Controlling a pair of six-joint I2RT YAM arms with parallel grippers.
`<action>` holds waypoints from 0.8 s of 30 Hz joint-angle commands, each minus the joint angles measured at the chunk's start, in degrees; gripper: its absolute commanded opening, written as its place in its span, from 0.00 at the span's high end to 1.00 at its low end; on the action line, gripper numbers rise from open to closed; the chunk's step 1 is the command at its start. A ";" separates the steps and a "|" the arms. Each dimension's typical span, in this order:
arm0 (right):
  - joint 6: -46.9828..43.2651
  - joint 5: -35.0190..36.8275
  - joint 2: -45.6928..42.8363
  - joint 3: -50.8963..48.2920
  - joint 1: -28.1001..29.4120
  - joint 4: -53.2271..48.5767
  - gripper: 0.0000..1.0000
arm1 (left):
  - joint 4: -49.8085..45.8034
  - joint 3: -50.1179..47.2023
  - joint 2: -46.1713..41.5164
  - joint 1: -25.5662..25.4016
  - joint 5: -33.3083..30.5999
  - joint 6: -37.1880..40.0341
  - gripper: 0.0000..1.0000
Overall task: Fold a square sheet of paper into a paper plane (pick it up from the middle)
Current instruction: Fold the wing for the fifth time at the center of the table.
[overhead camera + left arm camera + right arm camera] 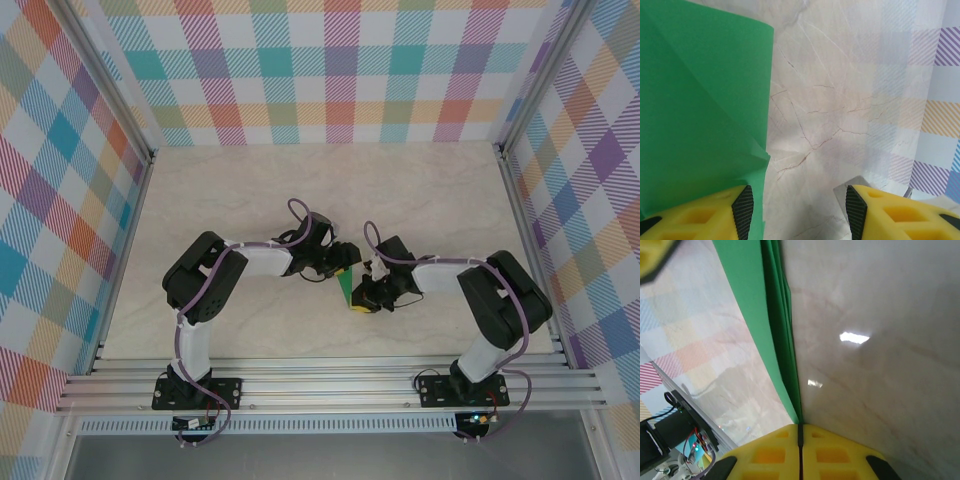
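Right gripper (800,432) pinched shut on bright green folded paper sheet (752,315); left gripper (800,210) half spread.
Clamps the sheet's layered edge at bottom centre of the right wrist view, green stretching toward the upper left. Stands apart around nothing at the bottom of the left wrist view, paper just beside the left black pad (743,210). Lies mid-frame from above, between both grippers, over pale marbled tabletop (250,190).

pale marbled tabletop (300,190); pastel plaid walls (340,70) on three sides; aluminium frame rails (330,385).
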 commanded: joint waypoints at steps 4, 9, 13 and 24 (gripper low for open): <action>-0.69 3.34 -5.38 2.48 0.56 -4.52 0.93 | -4.35 -0.94 2.24 -0.15 -2.54 0.21 0.45; 3.06 5.29 -4.34 3.65 0.53 1.25 0.92 | -3.97 -1.04 2.24 -0.14 -2.29 0.16 0.45; 5.96 5.85 -1.42 4.49 0.53 5.41 0.91 | -3.99 -0.86 2.24 -0.15 -1.99 0.16 0.45; 6.95 7.26 5.01 7.12 0.38 7.03 0.90 | -3.89 -0.69 2.46 -0.15 -1.94 0.17 0.45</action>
